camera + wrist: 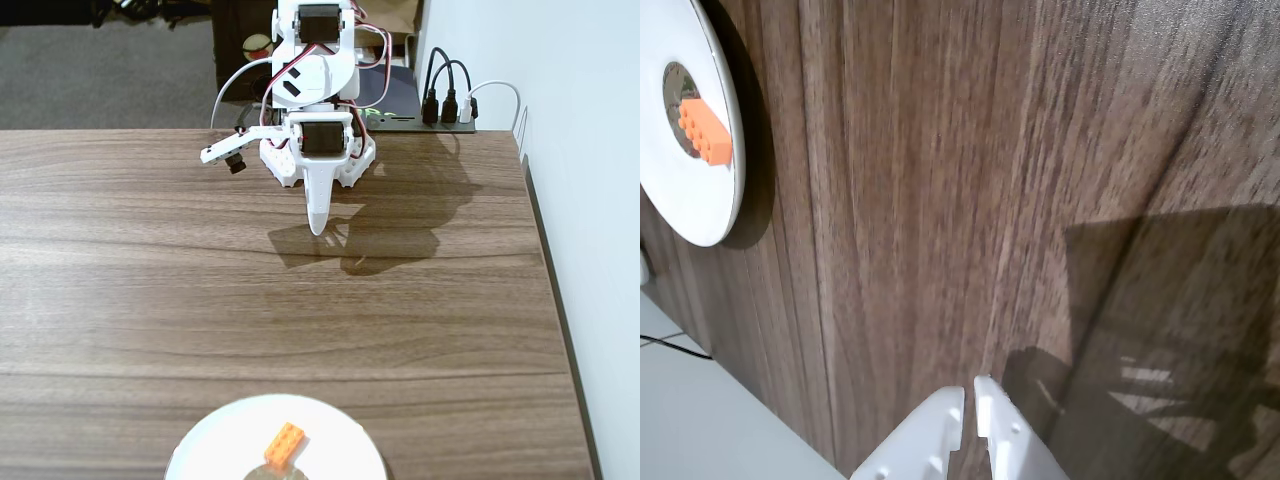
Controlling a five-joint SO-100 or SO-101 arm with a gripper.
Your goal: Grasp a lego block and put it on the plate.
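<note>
Wood-grain tabletop [150, 280] filled most of both views, w/ a white wall on the right of the fixed view and a black USB hub [450, 108] w/ cables plugged in behind the arm. We saw the gripper [318, 228] well apart from the plate [215, 440], tucked back near the arm's base, pointing down over bare wood. In the wrist view its two white fingertips [952, 412] sat almost together w/ only a thin slit between them and nothing held, so we read it as closed and empty.

The lego block [285, 445] lay on the plate, orange, studs up, angled, partly over the brownish centre and partly over the white ring. We judged the task as good as done.

Risks from here, as we judged them: not many. If the arm swung back toward the plate it could nudge the rim and slide the brick off centre; a knock to the table could do the same, since the brick is light and loose on a smooth surface.

Hard to make out: the plate's near half was cut off by the bottom edge in the fixed view, and its left part was cropped in the wrist view. The arm's upper links ran out of frame at top. Whether the fingertips actually touched, we couldn't tell.
</note>
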